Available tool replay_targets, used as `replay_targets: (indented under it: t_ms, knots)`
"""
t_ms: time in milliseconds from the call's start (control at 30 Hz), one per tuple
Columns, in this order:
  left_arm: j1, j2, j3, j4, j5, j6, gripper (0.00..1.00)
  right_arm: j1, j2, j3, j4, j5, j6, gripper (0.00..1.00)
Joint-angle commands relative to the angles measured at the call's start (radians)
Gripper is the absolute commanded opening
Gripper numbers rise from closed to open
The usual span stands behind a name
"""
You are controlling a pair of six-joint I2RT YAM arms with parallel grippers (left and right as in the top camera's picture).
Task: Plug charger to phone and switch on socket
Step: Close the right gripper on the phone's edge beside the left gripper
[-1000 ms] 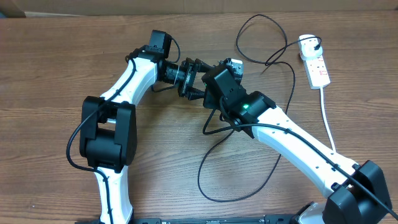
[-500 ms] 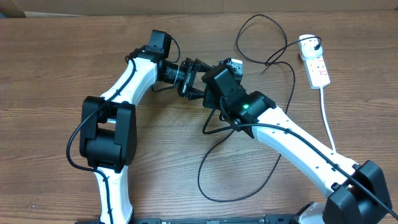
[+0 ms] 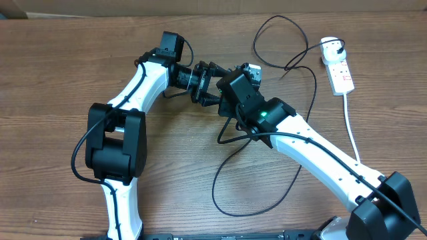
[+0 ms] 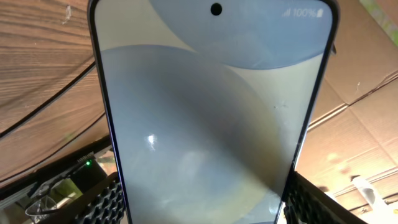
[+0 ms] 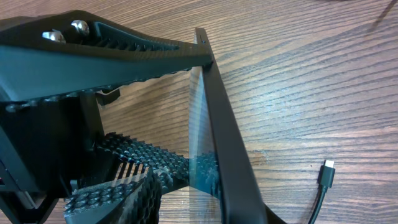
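Note:
The phone (image 4: 205,112) fills the left wrist view, screen lit, with my left gripper (image 4: 205,202) shut on its two long edges. In the right wrist view the same phone (image 5: 217,112) shows edge-on, held up off the table. My right gripper (image 5: 205,199) is open around it, with wood showing between its studded left pad (image 5: 118,193) and the glass. The charger's connector tip (image 5: 328,169) lies on the table just right of the phone. Its black cable (image 3: 253,200) loops to a white plug head (image 3: 331,47) in the socket (image 3: 341,75). Overhead, both wrists meet and hide the phone.
The socket's thick white cord (image 3: 351,130) runs down the right side of the wooden table (image 3: 53,80). Cable loops lie under and in front of the right arm (image 3: 320,157). Cardboard (image 3: 200,7) lines the far edge.

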State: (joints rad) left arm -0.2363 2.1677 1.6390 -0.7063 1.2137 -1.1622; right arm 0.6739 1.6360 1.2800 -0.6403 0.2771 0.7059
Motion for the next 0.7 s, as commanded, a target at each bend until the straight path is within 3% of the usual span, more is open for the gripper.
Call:
replay_targets:
  t_ms: [0,667]
  knots:
    - [-0.007,0.009,0.021,0.004,0.032,0.077,0.61,-0.002,0.001,0.018,0.002,0.01,-0.003,0.33]
    - [-0.009,0.009,0.021,0.004,0.018,0.109,0.61,-0.002,0.001,0.018,0.011,-0.008,-0.003,0.29]
